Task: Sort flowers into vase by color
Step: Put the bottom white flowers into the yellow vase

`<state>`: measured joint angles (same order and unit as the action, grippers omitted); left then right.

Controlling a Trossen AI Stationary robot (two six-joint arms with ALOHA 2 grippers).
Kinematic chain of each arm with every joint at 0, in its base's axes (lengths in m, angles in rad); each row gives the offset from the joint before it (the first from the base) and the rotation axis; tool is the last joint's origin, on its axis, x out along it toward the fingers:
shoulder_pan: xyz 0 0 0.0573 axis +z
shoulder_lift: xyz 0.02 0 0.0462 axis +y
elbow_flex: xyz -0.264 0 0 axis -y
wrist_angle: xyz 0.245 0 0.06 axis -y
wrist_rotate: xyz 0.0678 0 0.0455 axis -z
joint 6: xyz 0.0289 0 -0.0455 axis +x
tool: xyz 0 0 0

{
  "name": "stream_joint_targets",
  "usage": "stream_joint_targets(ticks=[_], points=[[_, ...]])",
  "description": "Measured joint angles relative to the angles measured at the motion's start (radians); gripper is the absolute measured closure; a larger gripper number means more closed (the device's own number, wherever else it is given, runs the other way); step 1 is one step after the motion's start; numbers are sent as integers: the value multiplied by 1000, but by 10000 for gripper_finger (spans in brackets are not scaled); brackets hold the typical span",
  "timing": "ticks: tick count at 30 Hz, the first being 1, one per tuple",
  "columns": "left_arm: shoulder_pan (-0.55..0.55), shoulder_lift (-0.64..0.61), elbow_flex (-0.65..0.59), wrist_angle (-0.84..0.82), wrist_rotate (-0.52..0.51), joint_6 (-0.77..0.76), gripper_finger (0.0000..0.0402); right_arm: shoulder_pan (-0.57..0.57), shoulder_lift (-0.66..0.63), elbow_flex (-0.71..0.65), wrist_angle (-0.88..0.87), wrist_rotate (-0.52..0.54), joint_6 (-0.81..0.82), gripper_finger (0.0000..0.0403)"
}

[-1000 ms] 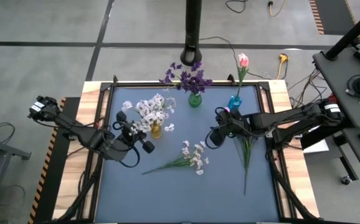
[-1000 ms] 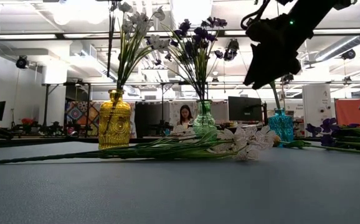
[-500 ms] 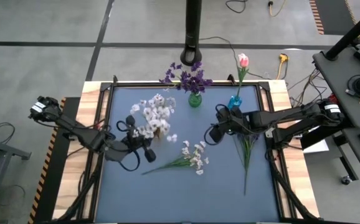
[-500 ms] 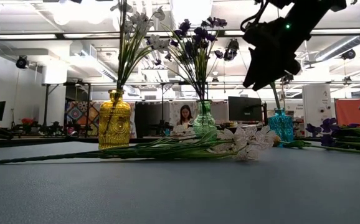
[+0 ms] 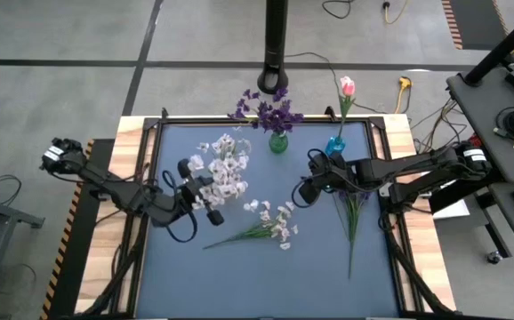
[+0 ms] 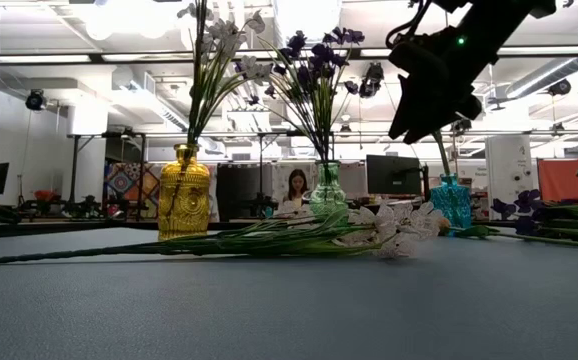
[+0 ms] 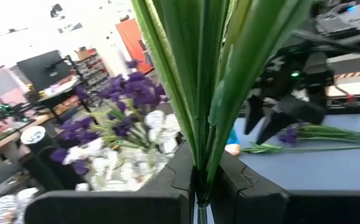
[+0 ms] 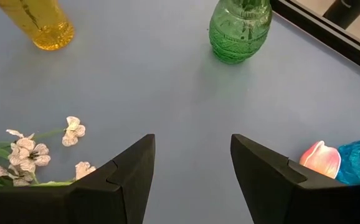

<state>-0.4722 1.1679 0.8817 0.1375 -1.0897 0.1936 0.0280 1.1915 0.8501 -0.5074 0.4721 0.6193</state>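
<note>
since a second ago: left pincer [image 5: 202,192] has carried its white sprig [image 5: 224,165] from beside the yellow vase to right over it, so the blossoms now cover the vase from above; right arm has barely shifted.
white sprig in hand: stems [image 7: 200,81] pinched between the left pincer's fingers [image 7: 242,186], which are pressed together on them; the blossoms fan out over the left middle of the bench.
yellow vase [image 6: 184,192]: stands upright at the left in the low view, with white blossoms [image 6: 221,32] rising above its neck; from above it is hidden under the white sprig.
white sprig on bench [image 5: 269,224]: lies flat near the bench's middle, stem pointing to the near left, blossoms to the right; apart from both pincers.
purple flowers [image 5: 268,111]: a bunch stands in the green vase [image 5: 277,143] at the far middle edge of the bench.
pink flower [image 5: 347,86]: one bud stands in the blue vase [image 5: 334,145] at the far right; a second pink bud [image 8: 320,158] lies just beside that vase.
loose stems [image 5: 353,213]: a bundle lies on the right side of the bench under the right arm, with purple blossoms [image 6: 525,204] showing at its end in the low view.
right pincer [image 5: 307,188]: hovers above the bench right of centre, between the green vase and the loose stems; fingers [image 8: 127,171] spread, nothing between them.
bench [image 5: 266,276]: dark blue mat with a wooden border.
room beyond: a person [image 6: 296,188] sits far behind the green vase.
</note>
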Motion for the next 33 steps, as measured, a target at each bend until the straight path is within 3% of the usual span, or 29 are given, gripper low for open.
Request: stream_joint_targets(ticks=[6, 20, 33], points=[[50, -54, -73, 1, 0, -21, 393, 0, 0, 0, 16, 0, 0, 200], [57, -180, -278, 185, 0, -23, 393, -31, -1, 10, 23, -2, -30, 200], [77, -187, -302, 232, 1, -7, 393, -26, 49, 6, 75, -2, -25, 200]])
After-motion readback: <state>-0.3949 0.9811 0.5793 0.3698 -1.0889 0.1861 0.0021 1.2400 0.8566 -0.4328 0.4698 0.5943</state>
